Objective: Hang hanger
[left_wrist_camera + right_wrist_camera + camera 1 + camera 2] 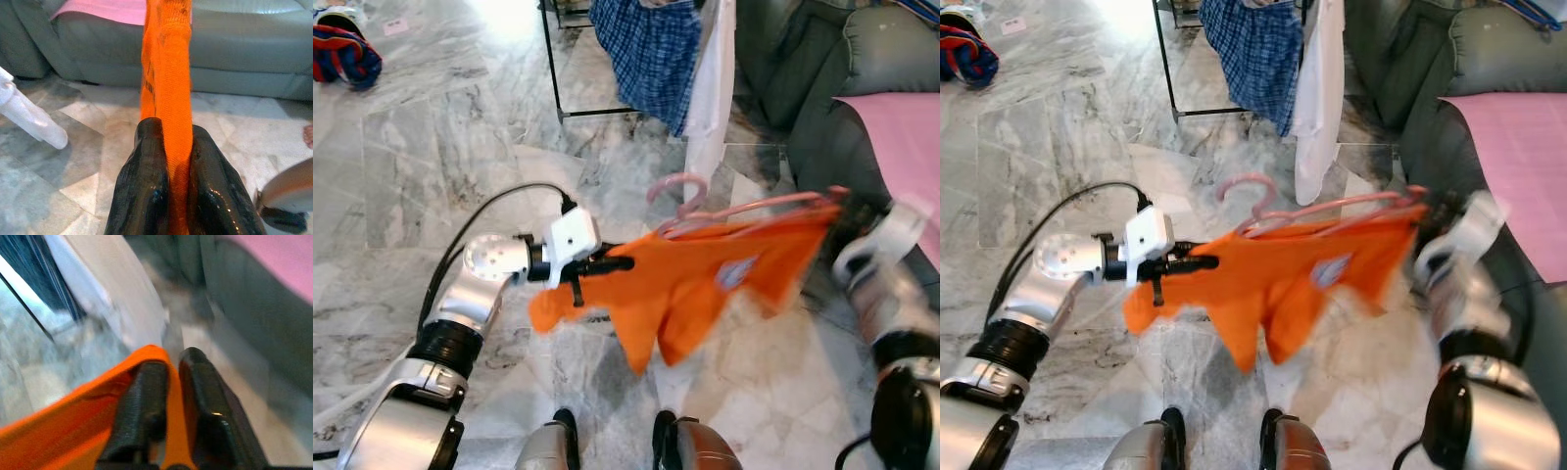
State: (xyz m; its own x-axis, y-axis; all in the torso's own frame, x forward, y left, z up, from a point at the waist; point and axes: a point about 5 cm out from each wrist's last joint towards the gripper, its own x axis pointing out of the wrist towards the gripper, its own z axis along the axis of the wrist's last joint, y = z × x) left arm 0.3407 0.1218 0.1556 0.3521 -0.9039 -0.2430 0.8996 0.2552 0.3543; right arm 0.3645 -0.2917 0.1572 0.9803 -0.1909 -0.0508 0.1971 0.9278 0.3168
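An orange shirt (695, 284) hangs on a pink hanger (680, 191) and is stretched level between my two arms above the marble floor. My left gripper (617, 263) is shut on the shirt's left edge; in the left wrist view the cloth (166, 73) is pinched between the black fingers (146, 171). At the hanger's right tip my right gripper (837, 211) is blurred. In the right wrist view that gripper (173, 357) is shut, with orange cloth between its fingers. The hanger's hook points up and away from me.
A black clothes rack (551, 69) stands ahead, carrying a blue plaid garment (651, 49) and a white one (715, 88). A grey sofa (822, 108) with a pink sheet (906, 147) is on the right. A red and blue cloth (342, 54) lies on the floor, far left.
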